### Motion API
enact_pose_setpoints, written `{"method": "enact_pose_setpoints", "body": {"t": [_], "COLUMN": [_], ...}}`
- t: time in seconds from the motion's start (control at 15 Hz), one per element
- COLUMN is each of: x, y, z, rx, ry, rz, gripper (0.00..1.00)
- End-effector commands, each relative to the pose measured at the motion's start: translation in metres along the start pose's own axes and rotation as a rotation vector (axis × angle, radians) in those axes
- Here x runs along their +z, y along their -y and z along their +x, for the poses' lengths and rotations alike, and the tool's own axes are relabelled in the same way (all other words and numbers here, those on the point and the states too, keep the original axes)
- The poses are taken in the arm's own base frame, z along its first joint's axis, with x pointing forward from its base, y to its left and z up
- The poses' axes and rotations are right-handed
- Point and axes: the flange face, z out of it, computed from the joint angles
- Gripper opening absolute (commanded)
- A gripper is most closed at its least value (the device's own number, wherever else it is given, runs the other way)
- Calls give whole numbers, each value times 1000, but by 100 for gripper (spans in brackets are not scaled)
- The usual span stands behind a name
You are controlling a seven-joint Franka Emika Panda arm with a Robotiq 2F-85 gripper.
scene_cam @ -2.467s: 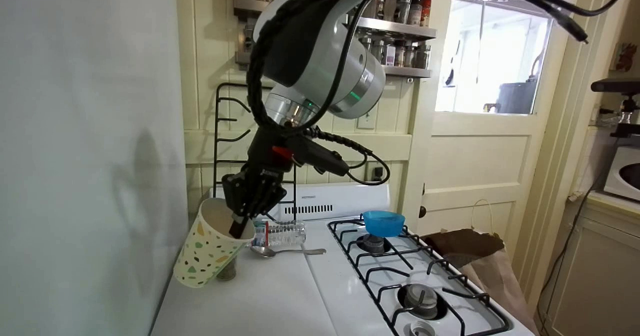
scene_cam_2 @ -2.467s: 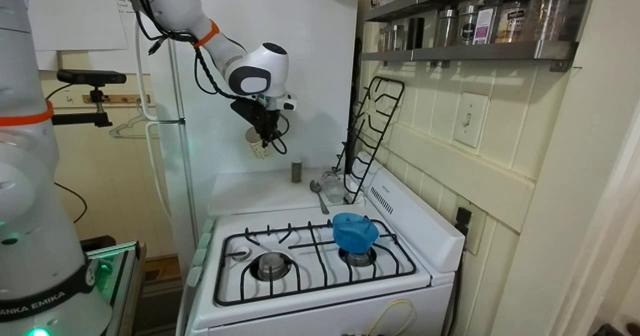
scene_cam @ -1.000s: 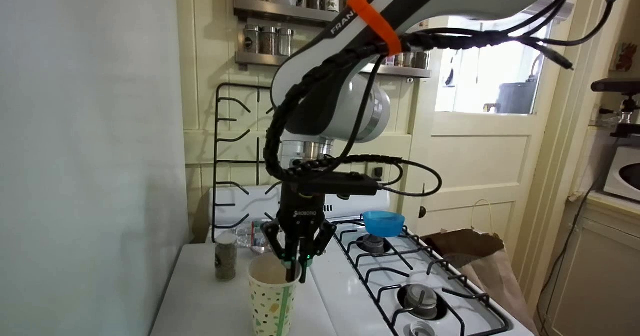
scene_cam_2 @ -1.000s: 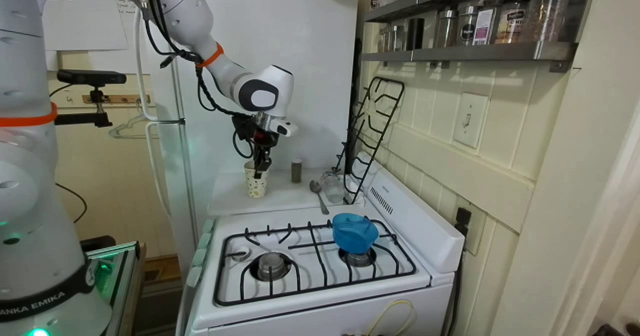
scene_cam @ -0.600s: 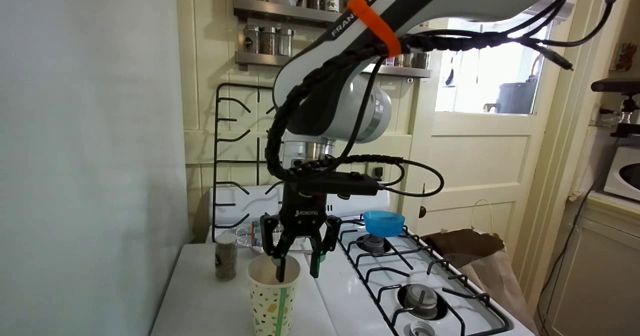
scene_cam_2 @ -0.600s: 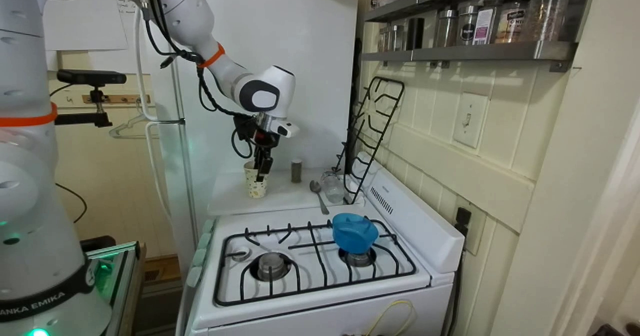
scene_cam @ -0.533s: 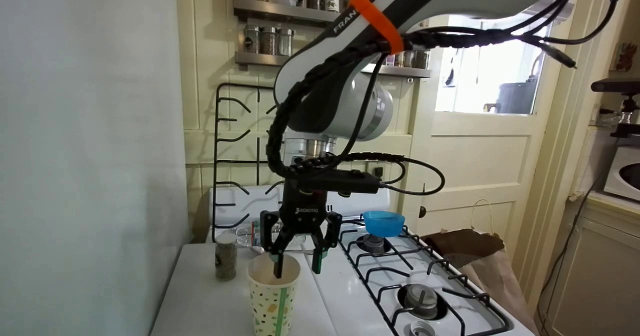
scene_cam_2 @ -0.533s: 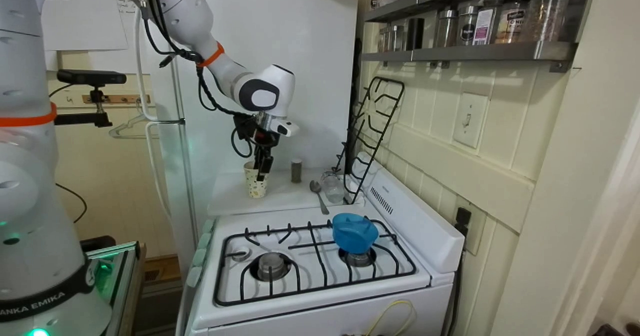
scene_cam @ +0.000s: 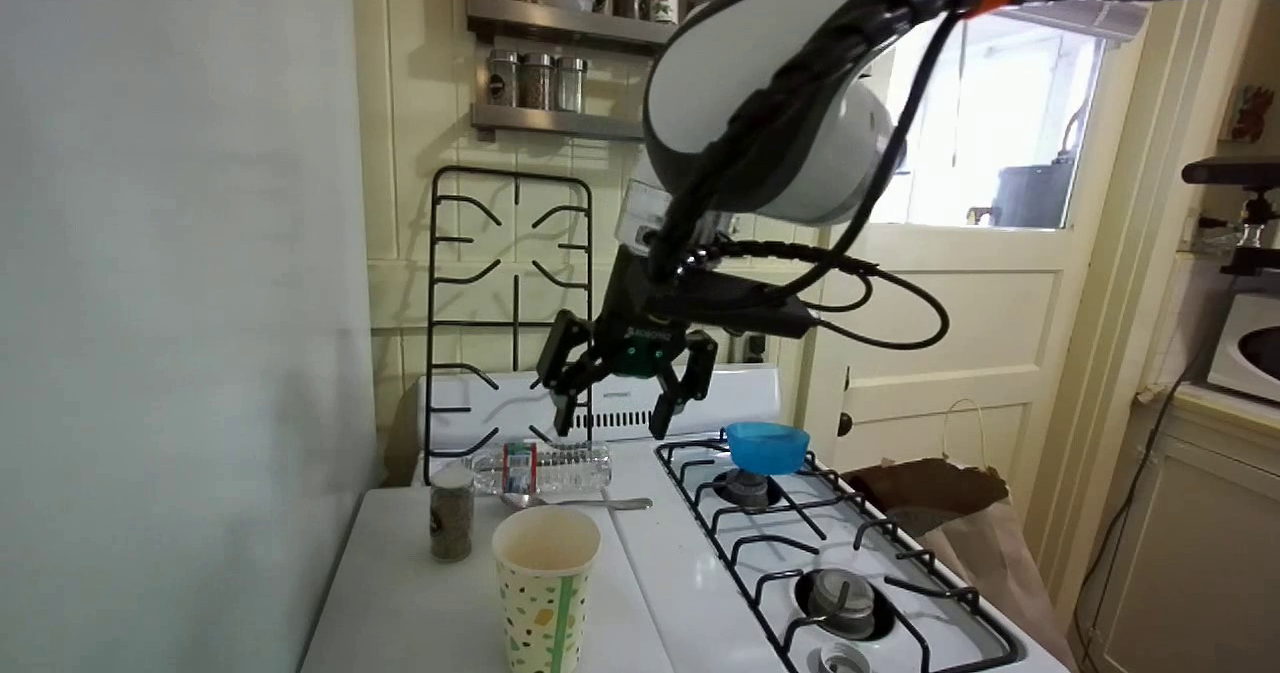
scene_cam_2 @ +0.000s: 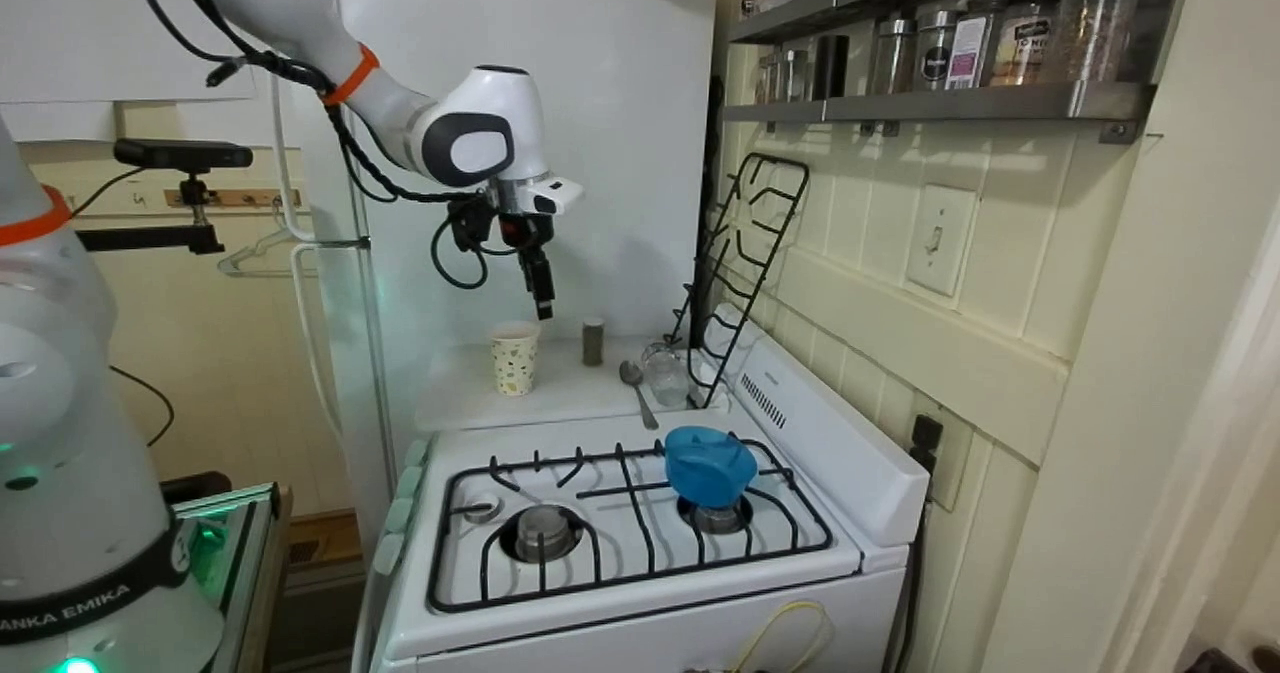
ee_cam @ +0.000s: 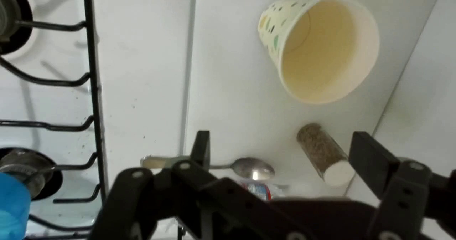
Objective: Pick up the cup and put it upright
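The cup (scene_cam: 545, 608), pale cream with coloured flecks and a green stripe, stands upright on the white surface (scene_cam_2: 600, 393). Its mouth faces up, and the wrist view looks into its inside (ee_cam: 322, 51). My gripper (scene_cam: 612, 431) is higher than the cup and off toward the stove's back panel, touching nothing. Both fingers are spread wide, with only air between them. In an exterior view the gripper (scene_cam_2: 543, 311) hangs just above and beside the cup's rim, seen edge-on.
A small shaker (scene_cam: 451, 521) with a pale lid stands behind the cup. Near it lie a spoon (ee_cam: 253, 168) and a clear plastic bottle (scene_cam: 575, 468). A blue container (scene_cam_2: 710, 465) sits on the black stove grate (scene_cam_2: 640, 513). A tall white wall (scene_cam: 180, 253) borders the surface.
The cup, earlier tilted in my grip above the surface, came down upright. The fingers then spread off its rim, and the gripper has since risen and moved back, leaving the cup standing.
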Motion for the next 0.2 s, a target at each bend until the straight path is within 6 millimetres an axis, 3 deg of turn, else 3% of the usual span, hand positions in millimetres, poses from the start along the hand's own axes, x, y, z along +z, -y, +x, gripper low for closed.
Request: {"method": "enact_pose_setpoints", "body": {"t": [0.0,0.13], "x": [-8,-16], "y": [-4,-9], "z": [-2,-8], "rx": [8,19], "ry": [-51,-105], "rz": [0,-2], "gripper": [100,100]}}
